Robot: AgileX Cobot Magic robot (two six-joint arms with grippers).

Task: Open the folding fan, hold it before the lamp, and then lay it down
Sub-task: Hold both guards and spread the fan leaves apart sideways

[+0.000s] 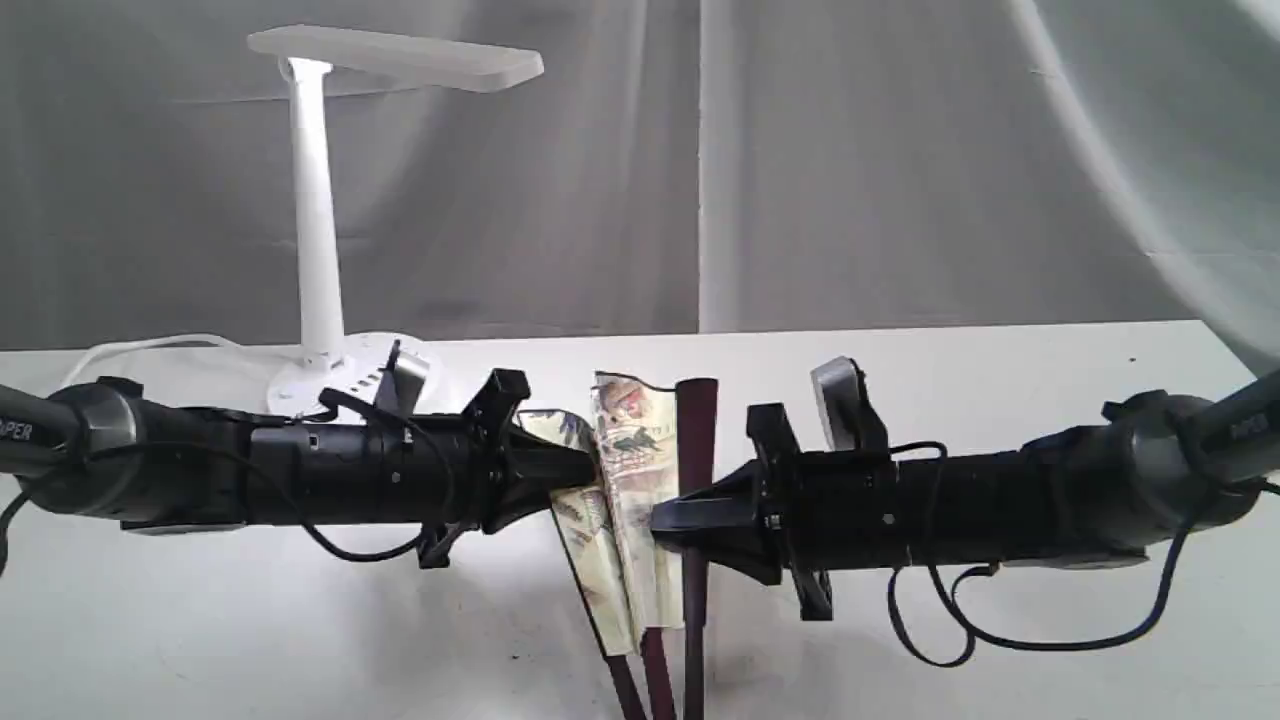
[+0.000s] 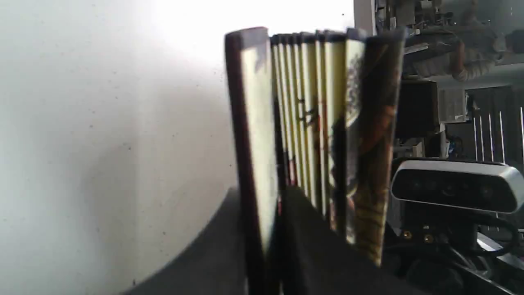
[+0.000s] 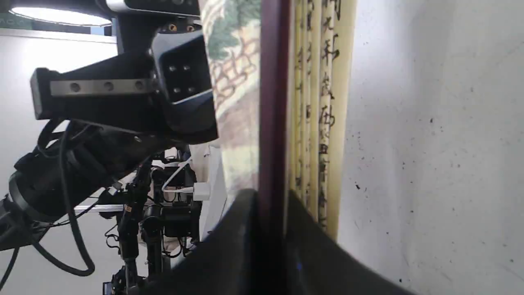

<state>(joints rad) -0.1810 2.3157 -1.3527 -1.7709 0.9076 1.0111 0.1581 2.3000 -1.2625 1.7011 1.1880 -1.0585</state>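
The lamp (image 1: pixel 318 220) stands at the upper left, at the back of the table (image 1: pixel 1000 380). Next comes the left gripper (image 1: pixel 587 470), pinched tight on one outer stick of the folding fan (image 1: pixel 632 440). The fan stands up in the middle, only a little open. On the right, the right gripper (image 1: pixel 665 517) squeezes the other dark stick. I think each holds one side so they can pull it wide.

White letters "PER" mark the black left robot arm (image 1: pixel 150 460), while columns of black brush characters, unreadable, run down the cream, maroon-ribbed paper folding fan (image 3: pixel 323 102).
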